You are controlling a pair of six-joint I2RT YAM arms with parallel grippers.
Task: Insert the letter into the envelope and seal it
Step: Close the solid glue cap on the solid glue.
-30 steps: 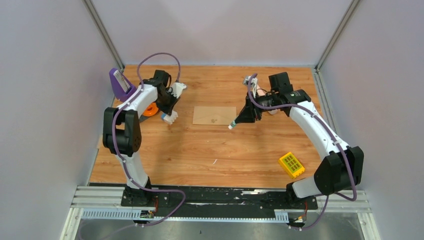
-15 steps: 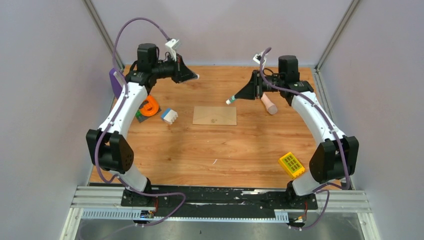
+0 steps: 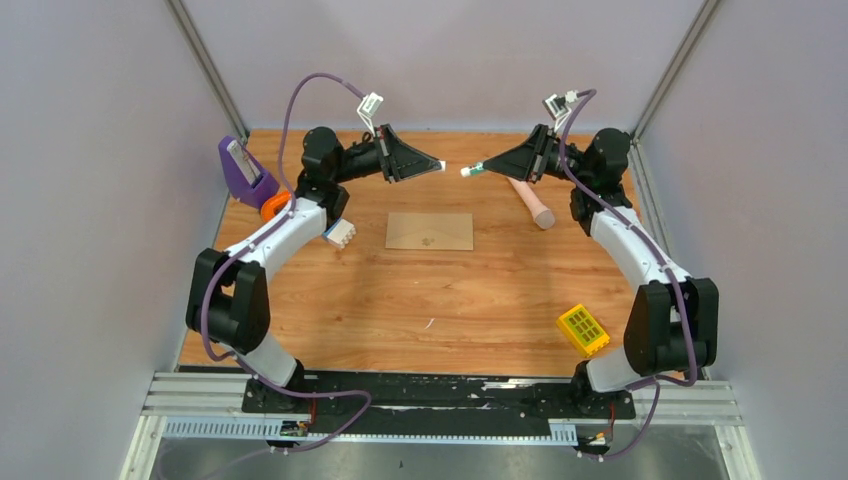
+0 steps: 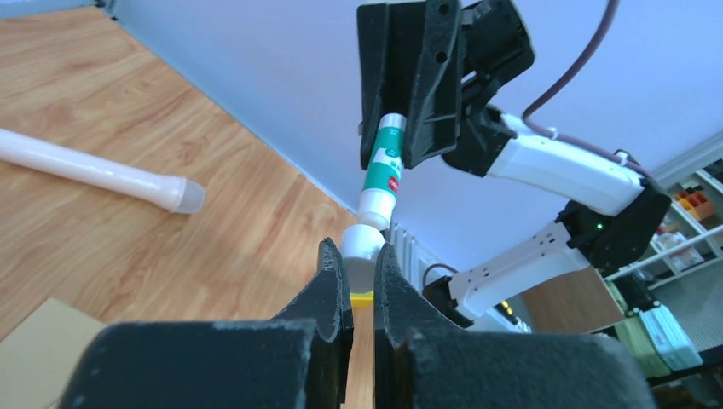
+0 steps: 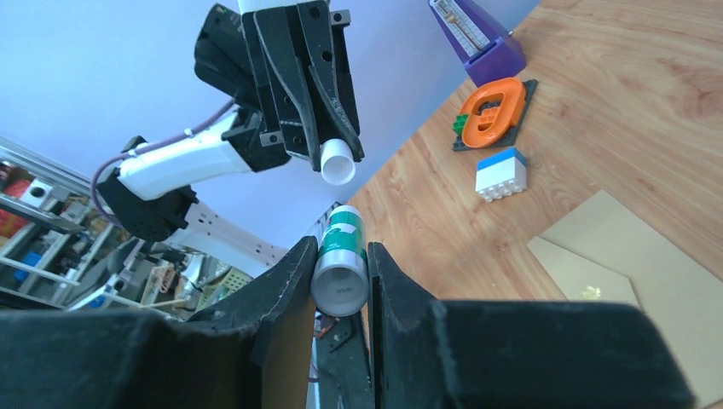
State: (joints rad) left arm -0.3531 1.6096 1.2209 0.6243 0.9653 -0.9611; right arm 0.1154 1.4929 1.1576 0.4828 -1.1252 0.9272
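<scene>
The tan envelope [image 3: 430, 231] lies flat mid-table, and its pointed flap side [image 5: 597, 273] shows in the right wrist view. The letter is hidden. Both arms are raised above the table, tips facing each other over the far half. My right gripper [image 3: 472, 170] [image 5: 341, 247] is shut on a green-and-white glue stick [image 5: 344, 256] [image 4: 382, 162]. My left gripper [image 3: 438, 165] [image 4: 356, 251] is shut on the stick's small white cap [image 4: 364, 244] [image 5: 338, 162]. A small gap separates the cap from the stick's tip.
A pale pink-white tube [image 3: 532, 202] lies at the back right. A yellow block [image 3: 583, 330] sits front right. On the left are a purple metronome [image 3: 243, 170], an orange piece [image 3: 275, 205] and a blue-and-white brick [image 3: 340, 233].
Both arms rose and swung inward until their tips faced each other. The glue stick moved up from beside the envelope. The left gripper left the brick area.
</scene>
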